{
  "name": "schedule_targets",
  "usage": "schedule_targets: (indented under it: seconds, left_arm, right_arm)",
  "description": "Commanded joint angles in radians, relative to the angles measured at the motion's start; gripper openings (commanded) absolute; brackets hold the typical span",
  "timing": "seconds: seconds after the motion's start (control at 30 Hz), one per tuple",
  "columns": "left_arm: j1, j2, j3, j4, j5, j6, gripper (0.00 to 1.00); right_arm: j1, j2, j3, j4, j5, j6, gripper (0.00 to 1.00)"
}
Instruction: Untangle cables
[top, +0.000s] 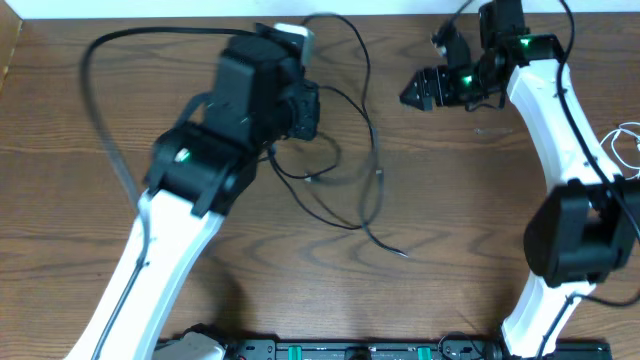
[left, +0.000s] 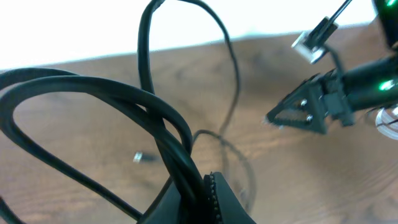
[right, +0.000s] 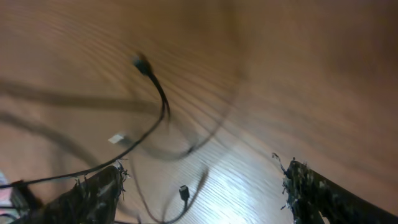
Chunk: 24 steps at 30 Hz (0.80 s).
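Surveying from overhead, found the left gripper (left: 208, 186) at about 11 o'clock of the table (top: 450, 200) centre, fingers pinched tight on the black cable (top: 372, 140). Traced that cable from the grip toward the far edge at 12 o'clock, round in a raised loop, then down across the centre, loose tail ending toward 5 o'clock. Noted small plug ends lying on the wood near centre. Found the right gripper (right: 199, 168) at 1 o'clock, fingers (right: 93, 193) spread wide, holding nothing, poised above wood crossed by black cable strands. Located the white cable (top: 625, 145) at the 3 o'clock edge, partly hidden behind the right arm (top: 545, 120), well apart from the black one. Recorded black cable strands between the two grippers, and open wood toward 4 o'clock and along the 9 o'clock edge.
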Motion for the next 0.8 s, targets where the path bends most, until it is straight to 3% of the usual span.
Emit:
schedule_targets:
  seconds: [0.0,0.33,0.77]
  left_arm:
    - [0.021,-0.042,0.006,0.033,-0.006,-0.006,0.08]
    - [0.037,-0.040,0.006,0.073,0.072,-0.065,0.08]
    - [0.081,-0.040,0.006,0.101,0.078,-0.301,0.08]
  right_arm:
    - [0.012,-0.109,0.010,0.048,-0.132,-0.002,0.83]
    - [0.048,-0.199,0.009,0.095,-0.257,-0.021,0.89]
    - [0.241,-0.171,0.009,0.196,-0.265,-0.040,0.89]
